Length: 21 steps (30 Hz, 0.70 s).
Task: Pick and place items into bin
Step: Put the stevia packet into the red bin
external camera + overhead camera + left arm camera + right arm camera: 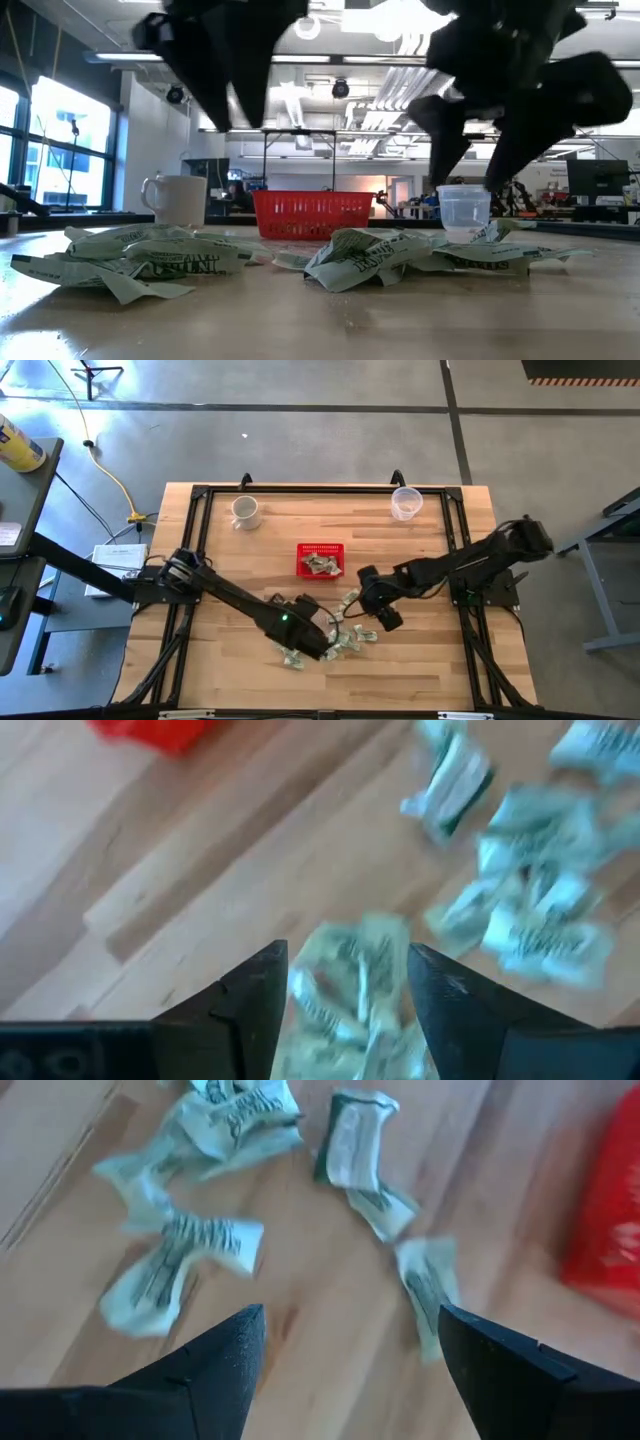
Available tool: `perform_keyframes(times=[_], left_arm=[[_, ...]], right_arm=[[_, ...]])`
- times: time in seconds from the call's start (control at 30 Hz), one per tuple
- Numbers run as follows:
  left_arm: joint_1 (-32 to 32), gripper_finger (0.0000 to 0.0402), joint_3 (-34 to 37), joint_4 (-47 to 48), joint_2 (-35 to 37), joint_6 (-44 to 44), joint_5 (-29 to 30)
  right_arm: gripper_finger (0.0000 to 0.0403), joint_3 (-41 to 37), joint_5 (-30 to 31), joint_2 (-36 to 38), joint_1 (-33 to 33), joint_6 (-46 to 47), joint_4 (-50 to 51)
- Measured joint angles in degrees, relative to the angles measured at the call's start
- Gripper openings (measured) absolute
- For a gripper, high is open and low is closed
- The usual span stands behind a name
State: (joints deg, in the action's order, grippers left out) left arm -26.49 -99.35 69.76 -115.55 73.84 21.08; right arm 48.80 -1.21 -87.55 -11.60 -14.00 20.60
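Overhead arrangement. We see the bench (pixel 220 670) carrying the bin (pixel 321 560) near its centre, with a few items already inside, and the loose items (pixel 352 635) scattered at about 5 o'clock from it. The white mug (pixel 245 512) and the clear cup (pixel 405 503) stand along the far edge, well apart from the work.

The left claw (pixel 318 635) sits over the scatter's near side. In its wrist view one crumpled item (pixel 350 995) lies between the two fingers (pixel 240 1010); we cannot tell whether they press it or merely straddle it. From this claw the bin lies at roughly 12 o'clock, so we judge that any carry runs straight across the bare bench between them.

The right claw (pixel 385 616) hangs released, jaws spread with nothing between them, just beside the scatter's 3 o'clock edge. Both claws are about equally near the bin.
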Motion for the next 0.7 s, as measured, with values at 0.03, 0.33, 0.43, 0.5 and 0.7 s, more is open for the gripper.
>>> perform_keyframes(times=[0.03, 0.33, 0.43, 0.5, 0.7], left_arm=[[-0.4, 0.0237, 0.3, 0.7, 0.3, 0.7, -0.2], [-2.4, 0.0237, 13.5, -0.4, 10.0, 9.8, 0.1], [-2.5, 0.0237, 20.0, -5.8, 14.3, 10.7, 0.0], [-2.4, 0.0237, 24.0, -7.9, 16.7, 11.6, -0.1], [-2.4, 0.0237, 31.1, -10.2, 21.2, 12.6, -0.6]], right_arm=[[0.0289, 0.0, -0.7, -1.2, 0.3, 0.0, -1.6], [0.0289, 0.0, -2.7, -6.9, 7.3, 1.8, -8.8], [0.0289, 0.0, -4.2, -9.0, 9.5, 1.9, -8.5], [0.0289, 0.0, -4.8, -10.4, 10.3, 2.0, -8.3], [0.0285, 0.1, -6.1, -13.3, 10.8, 2.1, -9.4]])
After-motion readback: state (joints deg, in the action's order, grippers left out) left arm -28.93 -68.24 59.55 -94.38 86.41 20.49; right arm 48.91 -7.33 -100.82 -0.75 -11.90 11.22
